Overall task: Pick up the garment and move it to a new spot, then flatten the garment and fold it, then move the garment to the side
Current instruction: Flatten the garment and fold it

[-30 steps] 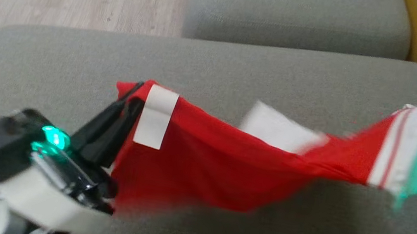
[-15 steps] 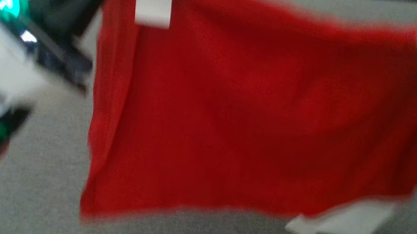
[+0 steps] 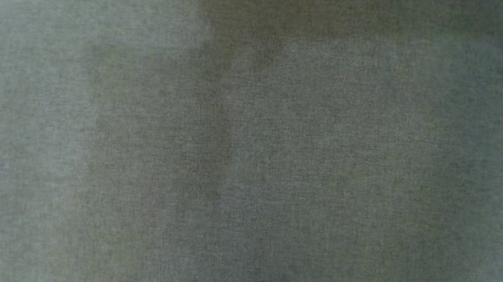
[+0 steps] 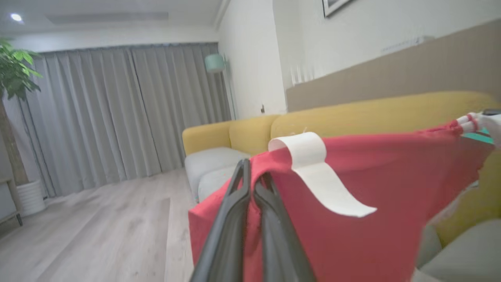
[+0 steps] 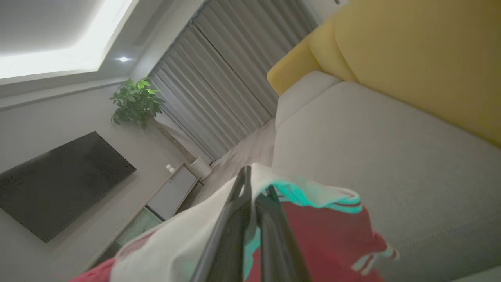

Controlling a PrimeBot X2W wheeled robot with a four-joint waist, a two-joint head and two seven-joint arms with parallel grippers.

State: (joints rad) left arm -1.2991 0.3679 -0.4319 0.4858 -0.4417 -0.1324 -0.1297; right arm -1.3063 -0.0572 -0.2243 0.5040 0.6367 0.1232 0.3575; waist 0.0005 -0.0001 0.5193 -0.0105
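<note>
Soft shadow is cast on the grey woven seat cushion (image 3: 248, 160), which lies bare under the head camera. The red jersey garment (image 4: 372, 188) is not resting on it; it is held up in the air before the yellow sofa back (image 4: 352, 113). One top corner is pinched by the left gripper (image 4: 254, 174), its jaws closed on the cloth. The opposite end, with white and red trim (image 5: 309, 194), is clamped likewise by the right gripper (image 5: 256, 180). The cloth is probably kept stretched between both arms so that it can be laid down flat. A white tape strip (image 4: 313, 176) is looped over the top edge, and the red body hangs quite smooth.
</note>
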